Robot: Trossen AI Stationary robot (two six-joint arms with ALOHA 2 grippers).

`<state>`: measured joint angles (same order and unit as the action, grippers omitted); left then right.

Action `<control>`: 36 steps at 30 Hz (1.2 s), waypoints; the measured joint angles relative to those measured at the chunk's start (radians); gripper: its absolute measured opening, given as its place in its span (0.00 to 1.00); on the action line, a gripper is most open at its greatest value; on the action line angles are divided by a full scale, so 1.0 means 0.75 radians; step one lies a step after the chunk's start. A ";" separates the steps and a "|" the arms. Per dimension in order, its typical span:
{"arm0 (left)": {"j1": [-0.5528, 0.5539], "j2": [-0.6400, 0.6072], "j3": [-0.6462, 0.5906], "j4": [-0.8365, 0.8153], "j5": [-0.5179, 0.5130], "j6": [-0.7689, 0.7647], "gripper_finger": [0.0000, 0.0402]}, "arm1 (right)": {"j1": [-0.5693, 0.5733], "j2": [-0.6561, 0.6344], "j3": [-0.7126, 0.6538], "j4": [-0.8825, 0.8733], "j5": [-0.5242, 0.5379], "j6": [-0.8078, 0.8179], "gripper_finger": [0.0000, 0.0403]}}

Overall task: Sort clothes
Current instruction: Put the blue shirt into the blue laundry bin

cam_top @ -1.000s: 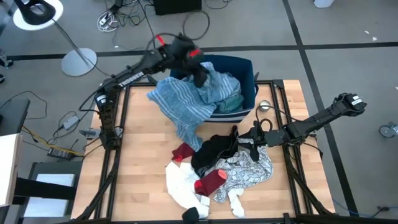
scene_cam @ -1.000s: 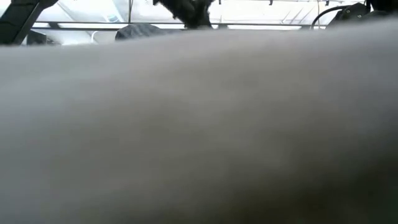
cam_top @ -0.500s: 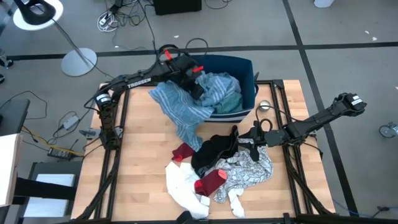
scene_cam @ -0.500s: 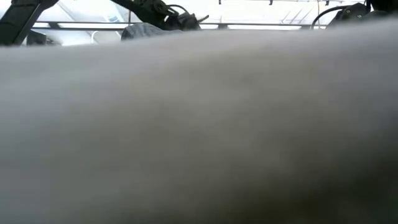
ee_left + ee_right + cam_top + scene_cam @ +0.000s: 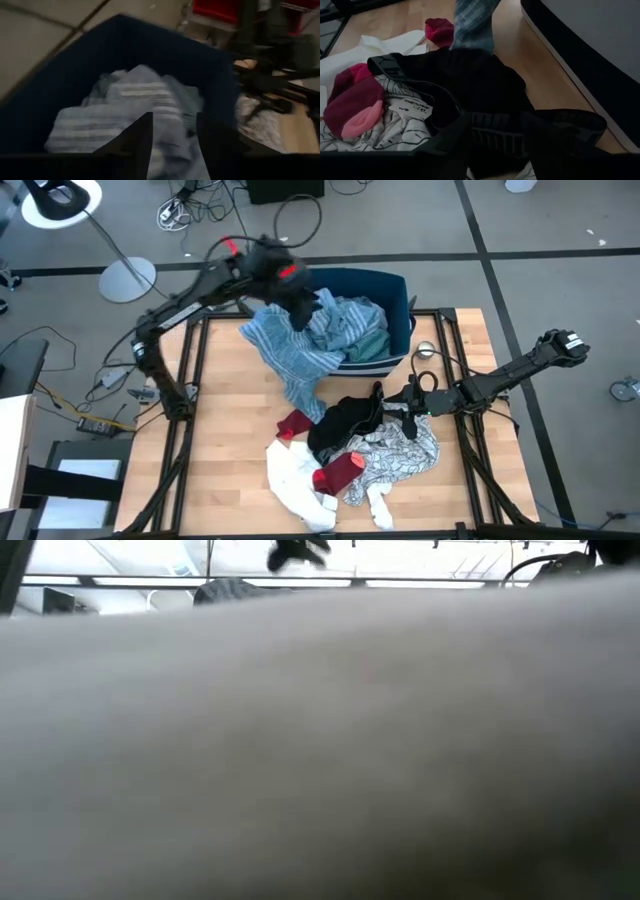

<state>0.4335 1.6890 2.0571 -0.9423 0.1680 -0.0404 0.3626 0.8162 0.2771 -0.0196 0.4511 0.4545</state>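
blue striped garment (image 5: pixel 296 350): draping over the dark blue bin (image 5: pixel 400 288) rim at upper centre, long axis trailing down-left onto the table (image 5: pixel 225 430)
left gripper (image 5: pixel 303 308): hovering just above its bin end, nearer arm; fingers parted, gripping nothing
right gripper (image 5: pixel 408 406): sitting centre-right, touching black garment (image 5: pixel 345 423); fingers apart around its edge, grip unclear

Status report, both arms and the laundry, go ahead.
Left gripper open, empty, over the bin. Right gripper open, low at the black garment. Striped towel hangs half out of bin. Low camera blocked by cloth.
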 joint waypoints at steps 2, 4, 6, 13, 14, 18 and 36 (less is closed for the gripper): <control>-0.057 -0.069 -0.001 -0.040 -0.070 0.018 0.39 | 0.000 0.000 0.000 -0.001 0.000 0.002 0.43; -0.116 -0.138 -0.021 -0.073 -0.188 0.019 0.39 | 0.000 0.000 0.000 -0.002 0.000 0.025 0.43; -0.177 -0.226 -0.090 -0.080 -0.290 0.012 0.39 | 0.001 0.000 0.000 -0.004 -0.009 0.032 0.43; -0.384 -0.572 -0.586 0.012 -0.586 -0.197 0.39 | 0.001 0.000 0.000 -0.005 -0.031 0.052 0.43; -0.414 -0.628 -0.680 0.054 -0.623 -0.235 0.39 | 0.001 0.000 0.000 -0.005 -0.034 0.052 0.43; -0.517 -0.843 -1.034 0.240 -0.702 -0.397 0.39 | 0.001 0.000 0.000 -0.005 -0.034 0.054 0.43; -0.659 -1.127 -2.067 1.185 -0.803 -0.733 0.39 | 0.001 0.000 0.000 -0.003 -0.033 0.054 0.43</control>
<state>-0.0604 0.8439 0.5065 -0.0532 -0.4343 -0.5903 0.3634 0.8162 0.2771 -0.0219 0.4260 0.4950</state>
